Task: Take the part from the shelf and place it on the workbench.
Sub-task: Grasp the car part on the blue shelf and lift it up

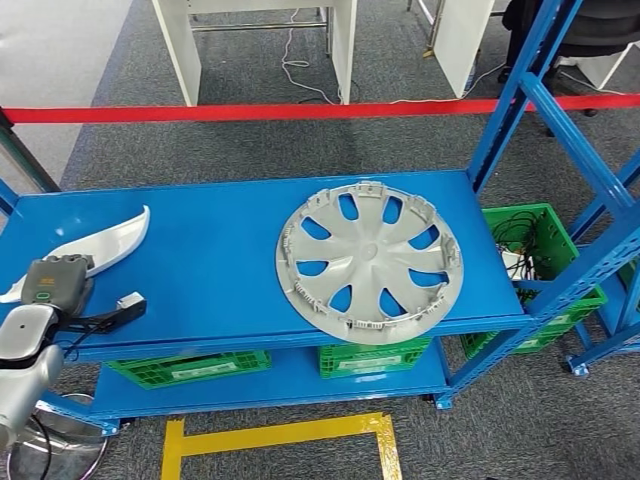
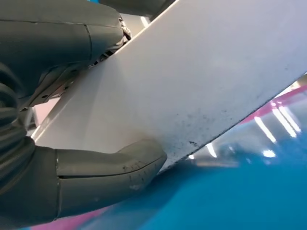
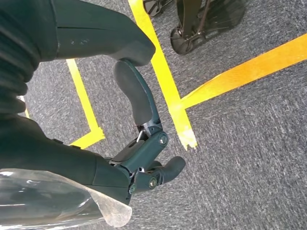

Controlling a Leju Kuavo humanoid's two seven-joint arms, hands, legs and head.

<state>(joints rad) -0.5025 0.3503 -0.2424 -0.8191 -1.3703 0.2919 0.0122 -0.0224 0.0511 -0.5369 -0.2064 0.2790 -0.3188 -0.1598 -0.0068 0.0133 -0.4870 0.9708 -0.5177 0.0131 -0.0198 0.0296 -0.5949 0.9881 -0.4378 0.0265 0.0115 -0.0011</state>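
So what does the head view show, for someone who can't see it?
A silver wheel cover lies flat on a blue shelf. At the shelf's left end, the robot's left hand rests on a curved white part.

Head high over shelf (image 1: 226,250); wrists close.

So we've got the part (image 1: 106,243), a long curved white plastic trim piece with a glossy finish, lying at the left end of the blue shelf (image 1: 219,260), across the middle of its depth. One end sweeps up into a flared tip pointing toward the middle of the shelf; the other runs off toward the left edge. In the left wrist view its pale flat face (image 2: 203,81) looks smooth with a few dark specks near one edge, tilted over the blue surface.
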